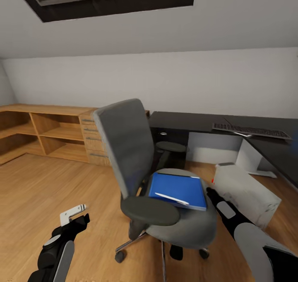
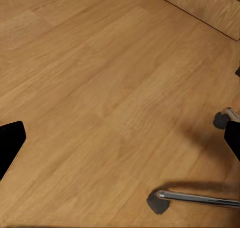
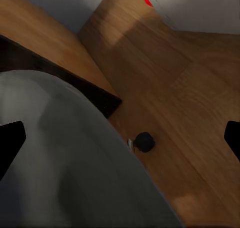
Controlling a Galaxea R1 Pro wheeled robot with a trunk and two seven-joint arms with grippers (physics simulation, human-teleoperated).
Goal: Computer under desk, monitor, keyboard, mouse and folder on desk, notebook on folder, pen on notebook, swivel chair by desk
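Three views gave us the scene. From the head camera we saw the swivel chair [image 1: 165, 191] standing on the wooden floor [image 1: 49, 191], near the dark table [image 1: 186, 120] but apart from it. On its seat lay the blue folder [image 1: 179, 190], with a white pen [image 1: 171, 198] resting on top. A keyboard [image 1: 250, 130] sat on the table by the wall, and the white computer [image 1: 245, 193] lay on the floor beside the chair, under the table's edge. Wooden shelves [image 1: 45, 133] stood along the wall. Our left claw [image 1: 74, 218] hung low over the floor, apart from the chair; it was open. Our right claw [image 1: 211, 192] reached toward the seat's edge near the folder.

Through the left wrist camera we saw floorboards and the chair's chrome legs with castors [image 2: 159, 202]; both fingertips [image 2: 10, 145] sat wide apart, so that claw was open.

Through the right wrist camera we saw the grey seat close below, a castor [image 3: 144, 142] under it, and fingertips [image 3: 11, 140] spread wide, holding nothing.
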